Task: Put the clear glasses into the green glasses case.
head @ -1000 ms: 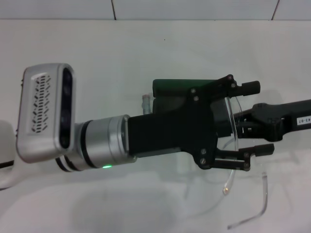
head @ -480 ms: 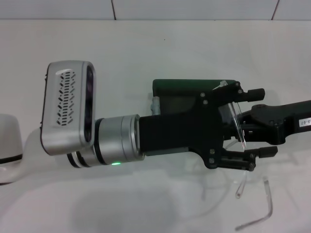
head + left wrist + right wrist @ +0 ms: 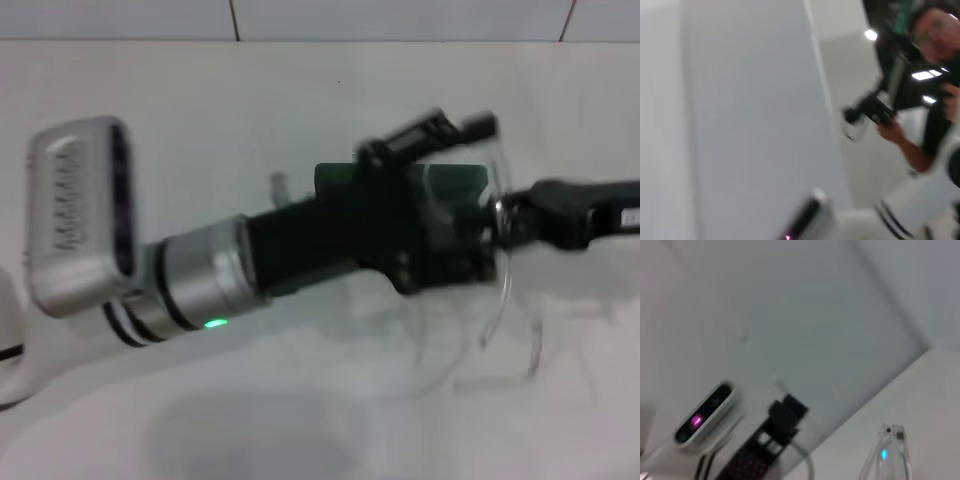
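While the left gripper [image 3: 455,215] hovers over the green glasses case [image 3: 400,182], mid-table, its grip open, the right gripper [image 3: 500,225] seems to pinch the clear glasses [image 3: 500,270] beside it; they may catch the rim.

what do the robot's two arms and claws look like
The left arm has a silver metal wrist with black bands, a small green light, and a silver-grey camera box with a dark front strip. Its claw is matte black with visible screws. The right arm is black, with a small white label.
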Available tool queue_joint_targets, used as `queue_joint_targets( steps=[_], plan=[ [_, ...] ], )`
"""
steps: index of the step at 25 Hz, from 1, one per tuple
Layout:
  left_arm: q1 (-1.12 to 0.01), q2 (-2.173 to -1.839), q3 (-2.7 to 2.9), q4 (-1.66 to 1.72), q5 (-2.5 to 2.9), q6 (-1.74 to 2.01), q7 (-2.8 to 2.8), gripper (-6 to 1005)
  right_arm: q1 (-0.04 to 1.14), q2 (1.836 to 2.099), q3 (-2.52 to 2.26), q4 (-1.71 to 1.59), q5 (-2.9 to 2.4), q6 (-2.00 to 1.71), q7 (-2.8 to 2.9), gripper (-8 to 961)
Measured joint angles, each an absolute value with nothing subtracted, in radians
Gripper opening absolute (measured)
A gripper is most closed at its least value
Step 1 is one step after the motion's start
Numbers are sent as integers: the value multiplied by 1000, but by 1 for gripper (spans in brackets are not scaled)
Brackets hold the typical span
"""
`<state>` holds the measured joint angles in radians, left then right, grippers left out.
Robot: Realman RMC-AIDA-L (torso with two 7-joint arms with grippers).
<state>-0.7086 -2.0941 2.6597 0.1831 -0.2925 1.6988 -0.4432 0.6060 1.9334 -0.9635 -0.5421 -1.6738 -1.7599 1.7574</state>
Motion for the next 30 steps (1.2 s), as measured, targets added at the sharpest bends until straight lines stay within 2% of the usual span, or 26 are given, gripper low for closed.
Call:
queue_joint_targets(
  steps=[8,13,21,30],
  plan=[
    [-608,-2075,2458,144,-294,1763,-468,871,542,1935,-732,-544,-1671,-1765,1717,124],
    [-598,-2069,2437,117,-288,1767,-480,871,513,1935,-613,-543,-1644,-1806,1690,124],
    [-671,-2075,2448,94,-97,1758,-521,871,447,1953,-548,-540,-1437,-1840,1637,124],
    [-803,-2089,2447,106,187,1755,-574,871,454,1959,-559,-534,-1408,-1837,1621,124]
  ],
)
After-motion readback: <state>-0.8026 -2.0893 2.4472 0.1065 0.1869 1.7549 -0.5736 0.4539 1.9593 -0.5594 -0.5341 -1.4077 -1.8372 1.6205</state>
